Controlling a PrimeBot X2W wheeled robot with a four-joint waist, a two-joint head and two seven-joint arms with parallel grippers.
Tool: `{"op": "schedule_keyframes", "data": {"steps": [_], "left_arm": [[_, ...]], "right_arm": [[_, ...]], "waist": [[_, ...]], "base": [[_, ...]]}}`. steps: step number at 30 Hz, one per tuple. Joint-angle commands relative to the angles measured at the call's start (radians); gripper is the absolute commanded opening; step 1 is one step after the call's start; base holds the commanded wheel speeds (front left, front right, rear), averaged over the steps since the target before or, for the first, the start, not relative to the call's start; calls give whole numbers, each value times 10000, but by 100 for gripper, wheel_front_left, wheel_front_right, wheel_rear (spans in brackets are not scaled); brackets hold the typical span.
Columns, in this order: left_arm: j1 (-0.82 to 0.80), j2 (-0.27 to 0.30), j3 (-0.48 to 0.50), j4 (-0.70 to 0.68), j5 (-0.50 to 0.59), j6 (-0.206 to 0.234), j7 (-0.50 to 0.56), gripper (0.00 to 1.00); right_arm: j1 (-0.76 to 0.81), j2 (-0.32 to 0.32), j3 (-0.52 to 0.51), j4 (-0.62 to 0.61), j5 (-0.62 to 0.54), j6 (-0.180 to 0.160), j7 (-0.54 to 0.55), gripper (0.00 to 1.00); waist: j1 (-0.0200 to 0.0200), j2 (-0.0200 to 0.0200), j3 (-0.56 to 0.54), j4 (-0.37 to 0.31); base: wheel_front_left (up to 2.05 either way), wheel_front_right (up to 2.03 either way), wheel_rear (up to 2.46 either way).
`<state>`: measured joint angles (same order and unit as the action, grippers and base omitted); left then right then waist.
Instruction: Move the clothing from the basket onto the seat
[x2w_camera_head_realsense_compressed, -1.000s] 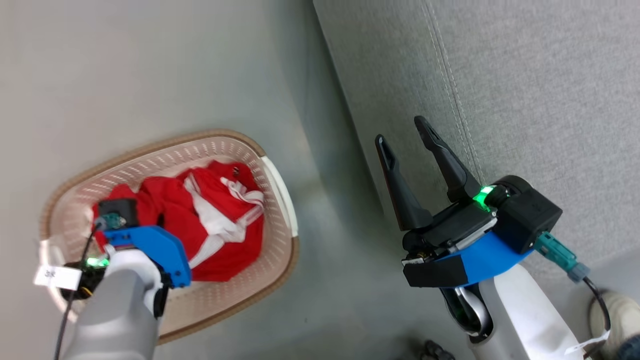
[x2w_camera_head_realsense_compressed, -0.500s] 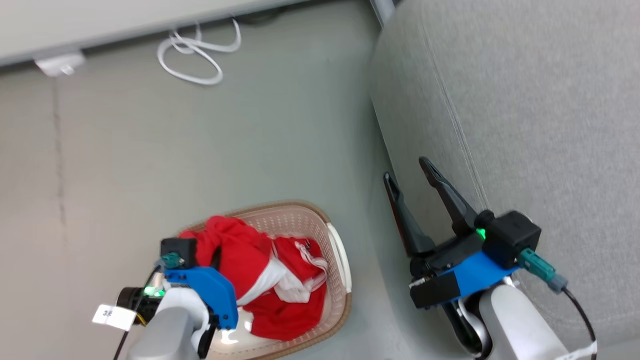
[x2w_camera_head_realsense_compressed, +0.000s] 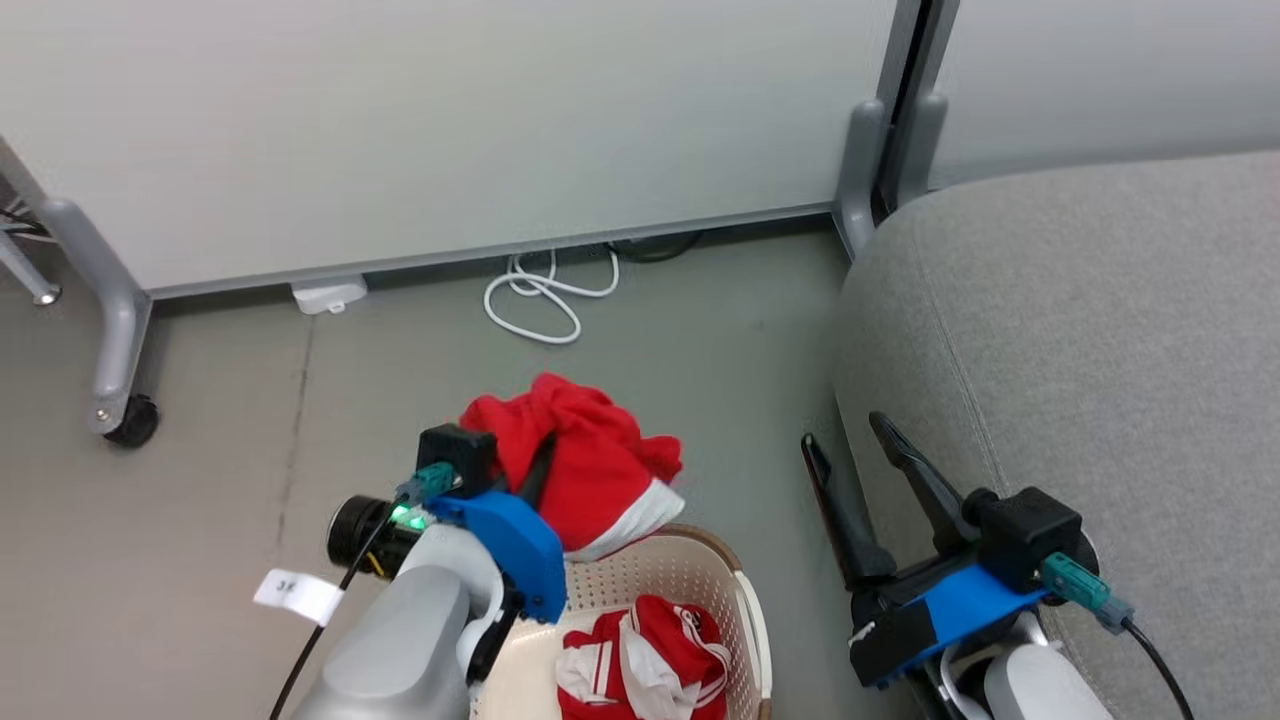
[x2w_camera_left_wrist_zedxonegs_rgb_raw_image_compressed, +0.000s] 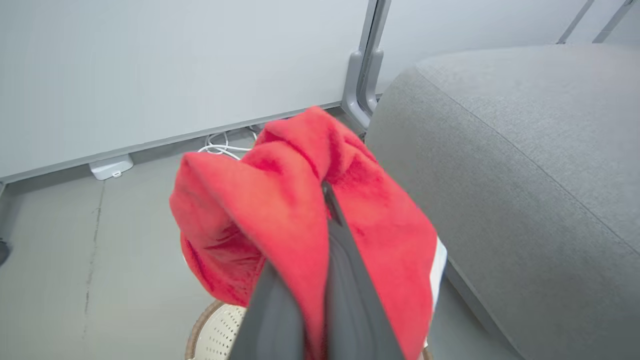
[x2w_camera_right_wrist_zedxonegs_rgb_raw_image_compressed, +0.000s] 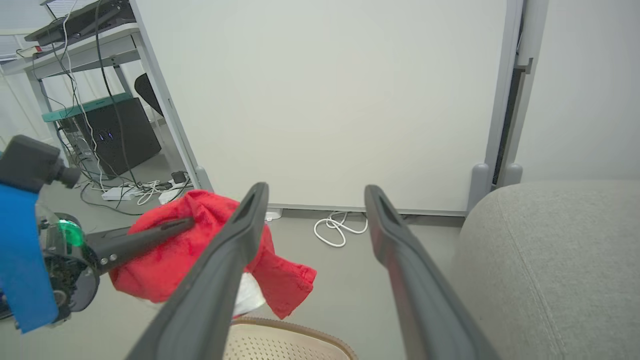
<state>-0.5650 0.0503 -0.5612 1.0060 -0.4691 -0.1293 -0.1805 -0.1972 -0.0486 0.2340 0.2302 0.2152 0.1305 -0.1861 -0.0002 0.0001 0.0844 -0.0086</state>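
My left gripper (x2w_camera_head_realsense_compressed: 540, 468) is shut on a bright red garment (x2w_camera_head_realsense_compressed: 585, 470) with white trim, held up above the far end of the basket (x2w_camera_head_realsense_compressed: 745, 610). In the left wrist view the red garment (x2w_camera_left_wrist_zedxonegs_rgb_raw_image_compressed: 280, 210) bunches over both dark fingers (x2w_camera_left_wrist_zedxonegs_rgb_raw_image_compressed: 350, 280), with the basket's rim (x2w_camera_left_wrist_zedxonegs_rgb_raw_image_compressed: 197, 335) below. A second red and white striped garment (x2w_camera_head_realsense_compressed: 650, 665) lies inside the basket. My right gripper (x2w_camera_head_realsense_compressed: 845, 432) stands open and empty beside the grey sofa (x2w_camera_head_realsense_compressed: 1100, 340), right of the basket. The right wrist view shows the lifted garment (x2w_camera_right_wrist_zedxonegs_rgb_raw_image_compressed: 200, 240) left of my open right gripper (x2w_camera_right_wrist_zedxonegs_rgb_raw_image_compressed: 315, 189), and the sofa (x2w_camera_right_wrist_zedxonegs_rgb_raw_image_compressed: 550, 260).
A white partition wall with grey posts (x2w_camera_head_realsense_compressed: 865, 170) runs behind the floor. A coiled white cable (x2w_camera_head_realsense_compressed: 545, 300) and a small white box (x2w_camera_head_realsense_compressed: 328, 295) lie at its foot. A wheeled grey leg (x2w_camera_head_realsense_compressed: 120, 390) stands far left. A desk with a dark computer (x2w_camera_right_wrist_zedxonegs_rgb_raw_image_compressed: 120, 135) is far left.
The camera has tilted up, bringing the wall into view. My left gripper has lifted one red garment up out of the basket. The right gripper stays open beside the sofa.
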Motion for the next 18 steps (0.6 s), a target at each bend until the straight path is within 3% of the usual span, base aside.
{"op": "schedule_keyframes", "data": {"steps": [1,8,18], "left_arm": [[-365,5,-262,-379,-219,-16,85,0],[-1070,4,-1195,-1542,-963,1,410,0],[-1888,4,-2365,-2504,-1821,369,772,0]], "right_arm": [[209,-33,3,16,34,5,90,100],[503,-32,-24,-29,81,5,324,100],[660,-32,-18,-135,103,5,488,100]], "waist": [[2,-1,-205,75],[2,-1,-663,335],[2,-1,-956,367]], "base": [[0,0,0],[0,0,0],[0,0,0]]}}
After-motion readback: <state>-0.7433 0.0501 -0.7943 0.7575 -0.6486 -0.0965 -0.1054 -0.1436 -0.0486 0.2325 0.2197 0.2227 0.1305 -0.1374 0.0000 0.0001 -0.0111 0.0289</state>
